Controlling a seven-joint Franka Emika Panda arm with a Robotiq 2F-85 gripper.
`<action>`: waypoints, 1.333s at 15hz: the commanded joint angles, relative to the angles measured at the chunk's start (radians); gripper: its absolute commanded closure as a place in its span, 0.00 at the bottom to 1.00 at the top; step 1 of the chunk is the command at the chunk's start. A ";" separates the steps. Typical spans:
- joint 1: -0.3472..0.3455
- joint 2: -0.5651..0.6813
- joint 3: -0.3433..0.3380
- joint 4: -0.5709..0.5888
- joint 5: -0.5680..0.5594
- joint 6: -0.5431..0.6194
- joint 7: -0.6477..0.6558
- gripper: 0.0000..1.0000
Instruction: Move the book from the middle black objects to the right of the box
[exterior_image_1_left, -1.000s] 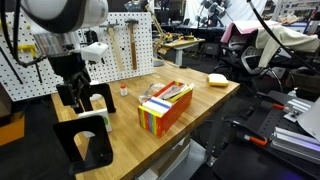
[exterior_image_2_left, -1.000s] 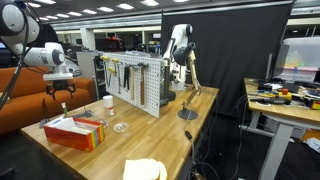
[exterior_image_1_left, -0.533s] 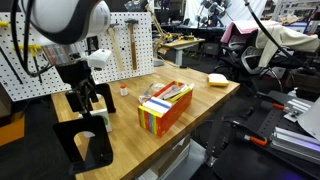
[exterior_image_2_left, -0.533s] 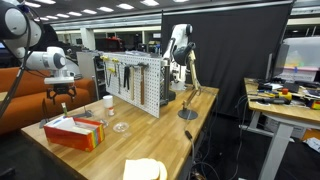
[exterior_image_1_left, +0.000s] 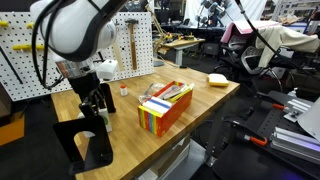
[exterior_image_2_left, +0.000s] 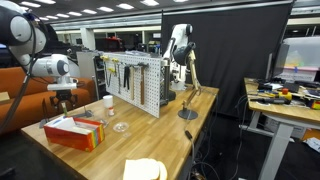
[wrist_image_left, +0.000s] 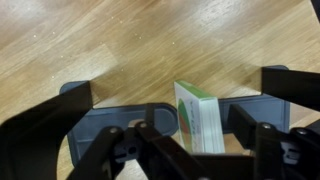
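A thin book (wrist_image_left: 197, 118) with a green and white cover stands upright between black bookends (wrist_image_left: 78, 96) in the wrist view. In an exterior view it shows pale (exterior_image_1_left: 89, 113) among the black bookends (exterior_image_1_left: 85, 143) at the table's near corner. My gripper (wrist_image_left: 198, 135) is open and hangs right over the book, one finger on each side of it. It shows in both exterior views (exterior_image_1_left: 96, 104) (exterior_image_2_left: 64, 103). The multicoloured box (exterior_image_1_left: 165, 107) (exterior_image_2_left: 75, 132) lies beside the bookends.
A pegboard with tools (exterior_image_1_left: 125, 40) (exterior_image_2_left: 135, 80) stands along the table's back. A yellow sponge (exterior_image_1_left: 217, 78) (exterior_image_2_left: 145, 170) lies at the far end. A white cup (exterior_image_2_left: 108, 101), a glass lid (exterior_image_2_left: 120, 127) and a lamp base (exterior_image_2_left: 188, 113) are on the table.
The arm has moved towards the box and lowered over the bookends, bringing the open gripper down around the book. The book and box have not moved.
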 joint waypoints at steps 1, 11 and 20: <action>-0.008 0.010 -0.007 0.031 0.010 -0.022 -0.018 0.54; -0.025 -0.025 -0.001 -0.005 0.010 0.005 -0.008 0.96; -0.025 -0.347 -0.032 -0.222 -0.027 0.072 0.160 0.96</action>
